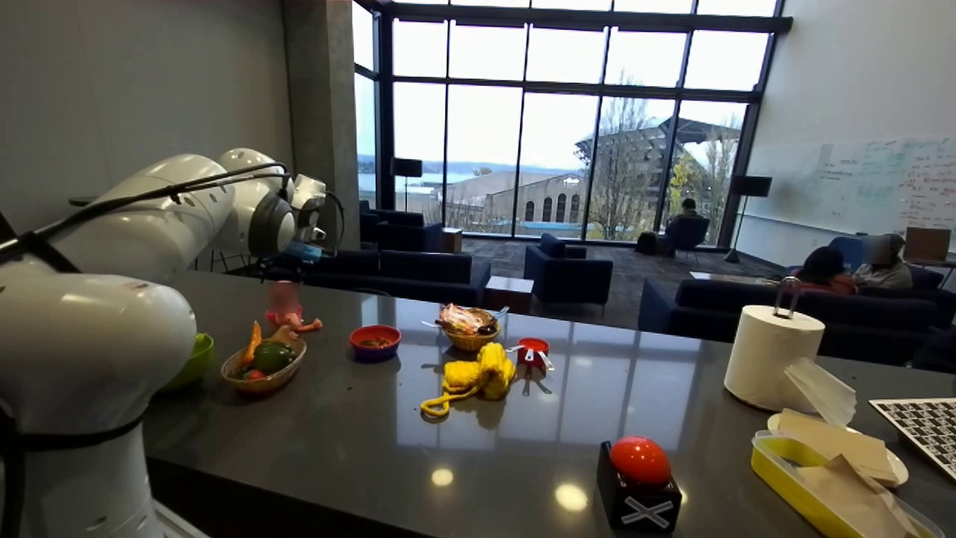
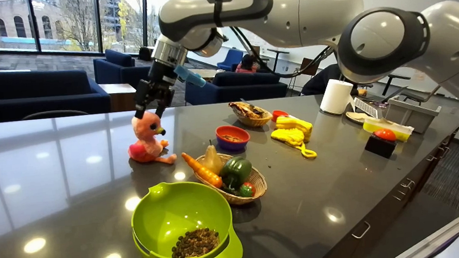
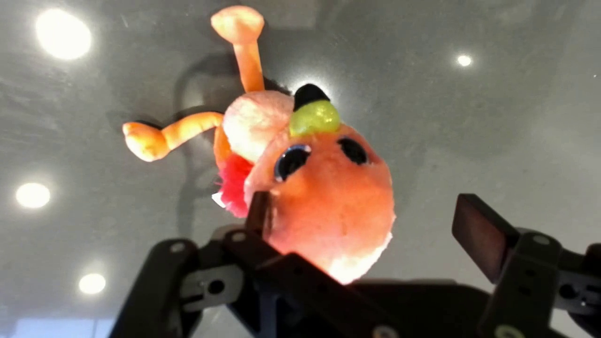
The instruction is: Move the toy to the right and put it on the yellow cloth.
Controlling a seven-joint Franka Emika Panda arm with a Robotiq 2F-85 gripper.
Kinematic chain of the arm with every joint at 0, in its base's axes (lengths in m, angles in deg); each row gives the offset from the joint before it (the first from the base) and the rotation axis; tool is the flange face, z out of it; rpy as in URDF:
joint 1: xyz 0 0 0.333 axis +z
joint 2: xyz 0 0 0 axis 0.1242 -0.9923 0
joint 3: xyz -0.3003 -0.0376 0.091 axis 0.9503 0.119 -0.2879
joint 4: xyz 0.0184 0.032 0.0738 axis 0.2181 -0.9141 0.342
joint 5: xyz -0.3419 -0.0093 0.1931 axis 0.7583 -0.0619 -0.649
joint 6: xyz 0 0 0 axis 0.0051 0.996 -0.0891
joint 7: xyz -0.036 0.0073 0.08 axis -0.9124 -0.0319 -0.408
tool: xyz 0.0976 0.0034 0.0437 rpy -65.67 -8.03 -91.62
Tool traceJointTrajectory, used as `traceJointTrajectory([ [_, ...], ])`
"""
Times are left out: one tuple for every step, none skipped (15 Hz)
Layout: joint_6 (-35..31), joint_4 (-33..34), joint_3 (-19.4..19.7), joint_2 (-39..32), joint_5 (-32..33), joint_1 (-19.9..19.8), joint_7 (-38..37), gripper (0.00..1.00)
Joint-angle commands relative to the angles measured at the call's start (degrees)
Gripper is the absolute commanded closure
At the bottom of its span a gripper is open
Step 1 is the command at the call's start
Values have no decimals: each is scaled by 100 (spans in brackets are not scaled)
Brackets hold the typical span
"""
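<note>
— Dark glossy counter (image 2: 322,187). And on it?

— Pink toy flamingo (image 2: 146,142), sitting upright at left, farther off than the vegetable basket (image 1: 269,383).

— Likely to handle how?

— Probably light and soft, yielding, hardly fragile. Grip across the head (image 3: 328,202), low enough not to slip off; avoid the spindly legs (image 3: 249,65).

— Gripper (image 3: 370,220)?

— Spread wide above, with the head between the fingers (image 3: 479,239) in the wrist view; nothing grasped. Touching? Cannot tell.

— Then?

— Carry right, past the red-rimmed bowl (image 2: 235,146), to the yellow cloth (image 2: 292,134). Looks lumpy; might make for an unsteady seat.
</note>
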Motion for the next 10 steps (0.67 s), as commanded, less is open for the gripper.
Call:
traceJointTrajectory([
  [157, 790, 57, -467, 129, 187, -86, 0],
  [74, 928, 105, -556, 176, 246, -122, 0],
  [-15, 1054, 171, -674, 247, 301, -163, 0],
  [-39, 1176, 215, -764, 312, 348, -190, 0],
  [-44, 1292, 261, -869, 365, 365, -210, 0],
  [-31, 1408, 293, -953, 404, 389, -249, 0],
  [-4, 1528, 331, -1034, 439, 409, -287, 0],
  [19, 1638, 376, -1119, 479, 428, -300, 25],
  [47, 1755, 413, -1196, 507, 443, -326, 26],
  [76, 1853, 453, -1267, 533, 444, -341, 31],
])
